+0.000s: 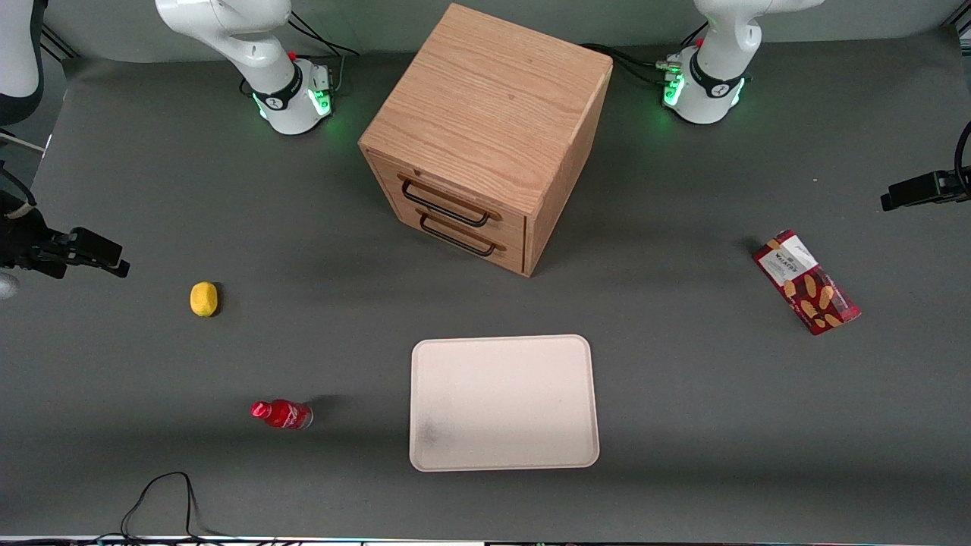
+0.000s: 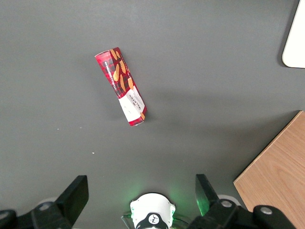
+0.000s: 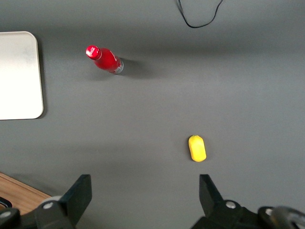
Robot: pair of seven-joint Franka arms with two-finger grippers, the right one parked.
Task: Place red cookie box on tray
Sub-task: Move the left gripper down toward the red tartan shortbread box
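Observation:
The red cookie box [image 1: 806,282] lies flat on the grey table toward the working arm's end, its white label end farther from the front camera. It also shows in the left wrist view [image 2: 120,86]. The cream-white tray [image 1: 504,455] lies near the table's front edge, in front of the cabinet, with nothing on it; its corner shows in the left wrist view [image 2: 295,43]. My left gripper [image 2: 140,191] hovers high above the table, open and empty, well apart from the box. In the front view it [image 1: 903,197] shows at the frame's edge, farther from the camera than the box.
A wooden two-drawer cabinet [image 1: 485,136] stands mid-table, farther back than the tray. Toward the parked arm's end lie a yellow lemon [image 1: 203,298] and a small red bottle [image 1: 282,414]. A black cable [image 1: 163,493] loops at the front edge.

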